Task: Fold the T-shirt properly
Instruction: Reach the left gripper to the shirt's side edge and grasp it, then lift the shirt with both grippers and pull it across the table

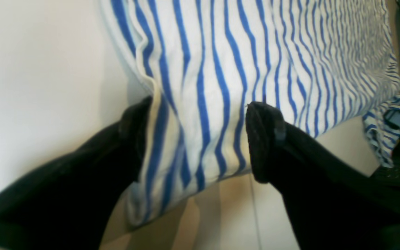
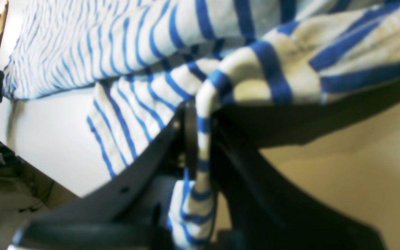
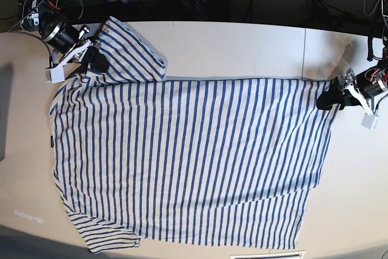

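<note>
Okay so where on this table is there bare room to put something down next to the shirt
Bare table runs along the far edge beyond the T-shirt, between the folded sleeve and the left gripper. Crowded: the corner where the right gripper pinches fabric.

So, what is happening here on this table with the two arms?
A two-armed robot is folding a white, blue-striped fabric T-shirt that lies spread flat on the pale table. The right gripper is shut on the cloth near one sleeve. The left gripper stands open at the opposite edge, a jaw on each side of the fabric, not closed on it.
</note>
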You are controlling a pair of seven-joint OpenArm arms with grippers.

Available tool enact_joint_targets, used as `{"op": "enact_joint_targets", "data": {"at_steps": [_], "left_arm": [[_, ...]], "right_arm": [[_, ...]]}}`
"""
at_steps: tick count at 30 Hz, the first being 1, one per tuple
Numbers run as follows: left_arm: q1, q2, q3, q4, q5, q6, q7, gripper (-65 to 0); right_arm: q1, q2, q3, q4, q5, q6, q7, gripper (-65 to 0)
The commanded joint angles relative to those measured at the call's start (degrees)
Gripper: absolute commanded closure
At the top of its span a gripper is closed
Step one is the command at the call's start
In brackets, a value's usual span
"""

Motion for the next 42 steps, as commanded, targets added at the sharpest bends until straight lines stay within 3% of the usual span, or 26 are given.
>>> {"op": "enact_joint_targets", "data": {"at_steps": [1, 6, 16, 17, 26, 36, 42], "left_arm": [[1.0, 0.3, 0.8, -0.4, 4.7, 0.6, 5.9, -42.9], [0.7, 0.9, 0.8, -0.4, 4.8, 0.6, 5.9, -41.5], [0.6, 1.1, 0.8, -0.4, 5.6, 0.6, 3.3, -1.4], [0.5, 1.1, 0.8, -0.4, 5.6, 0.6, 3.3, 0.0], [-1.9, 0.0, 0.8, -0.2, 5.1, 0.6, 4.0, 0.0], [1.1, -4.1, 0.7, 10.1, 5.1, 0.6, 6.7, 0.0], [4.3, -5.3, -3.0, 16.2, -3.9, 0.6, 14.8, 0.0]], "right_arm": [[-0.6, 0.8, 0.1, -0.4, -5.1, 1.9, -3.4, 0.0], [-0.6, 0.8, 0.1, -0.4, -5.2, 1.9, -3.4, 0.0], [-0.6, 0.8, 0.1, -0.4, -5.1, 1.9, -3.4, 0.0], [-0.6, 0.8, 0.1, -0.4, -5.1, 1.9, -3.4, 0.0], [-0.7, 0.8, 0.3, -0.4, -5.0, 1.9, -3.5, 0.0], [-6.5, 3.3, 8.3, 4.4, 2.9, 2.3, -5.4, 0.0], [-11.4, 5.8, 11.4, 11.6, 3.9, 2.5, -6.1, 0.0]]}}
